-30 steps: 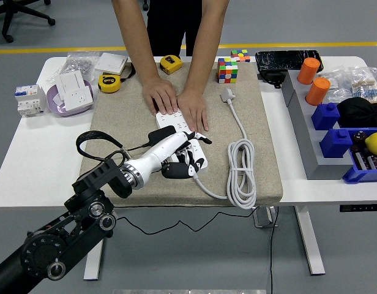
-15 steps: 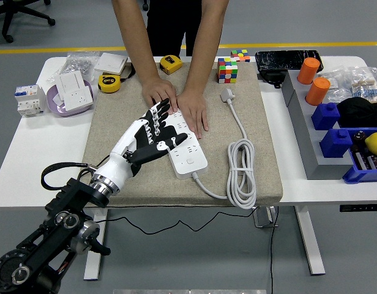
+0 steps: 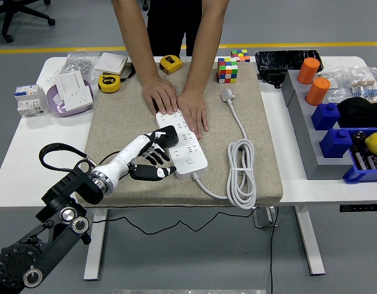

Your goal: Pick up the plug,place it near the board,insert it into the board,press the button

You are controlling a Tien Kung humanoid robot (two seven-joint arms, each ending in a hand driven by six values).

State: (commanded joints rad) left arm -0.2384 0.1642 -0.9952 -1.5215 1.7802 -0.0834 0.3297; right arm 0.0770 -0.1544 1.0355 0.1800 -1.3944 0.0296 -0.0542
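At the near-left corner of the white rectangular plastic power strip [image 3: 182, 146], the robot's left hand [image 3: 153, 160] lies low over the beige fabric mat [image 3: 115, 131], its black-and-white fingers [image 3: 153, 174] curled loosely toward the strip's near end. They seem to close on nothing, though a dark block just beyond the knuckles, beside the strip's left edge, may be a black plug [image 3: 167, 136] — too small to be sure whether it is seated or merely touched. The right hand is out of view.

To the right of the strip its white cable lies in a coiled bundle [image 3: 241, 174], and beyond that a loose white plug [image 3: 227, 95] rests on the mat, well apart from the sockets. At the strip's far end a person's two hands [image 3: 176, 103] press flat on it, steadying it on the beige mat.

By this reading the step in hand is the last — pressing the button. The next move calls for one fingertip brought down squarely on the switch, without dragging the strip.
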